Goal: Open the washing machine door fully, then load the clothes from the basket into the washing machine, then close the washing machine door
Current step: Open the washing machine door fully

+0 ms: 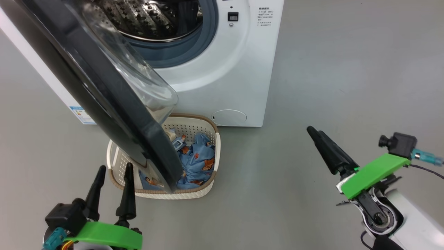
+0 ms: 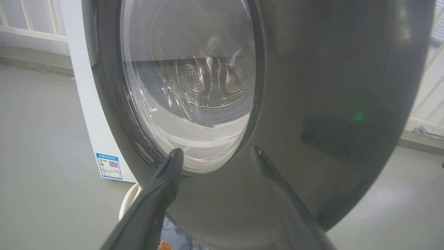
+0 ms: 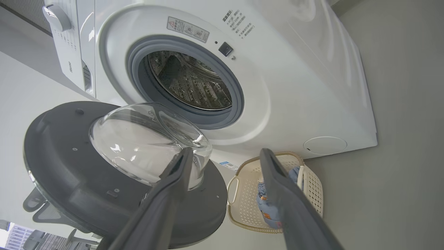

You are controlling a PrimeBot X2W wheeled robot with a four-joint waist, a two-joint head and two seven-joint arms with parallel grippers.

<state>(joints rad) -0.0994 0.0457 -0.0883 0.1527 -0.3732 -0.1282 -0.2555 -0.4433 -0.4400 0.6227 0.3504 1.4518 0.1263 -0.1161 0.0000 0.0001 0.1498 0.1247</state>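
Both spread, empty: left end effector [image 1: 116, 166], right end effector [image 3: 226, 151] | door [image 1: 97, 100]: rigid, likely heavy, slick rim, push its edge | clothes [image 1: 197, 156]: soft, light, pinch a fold

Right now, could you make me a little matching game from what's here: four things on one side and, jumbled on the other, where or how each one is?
Things:
1. door
2. clothes
3. drum
4. right gripper

States:
A. lying in the basket
B. fingers apart, holding nothing, over the floor
C. swung open
D. bare steel, nothing seen inside

Pairs: 1-C, 2-A, 3-D, 4-B.
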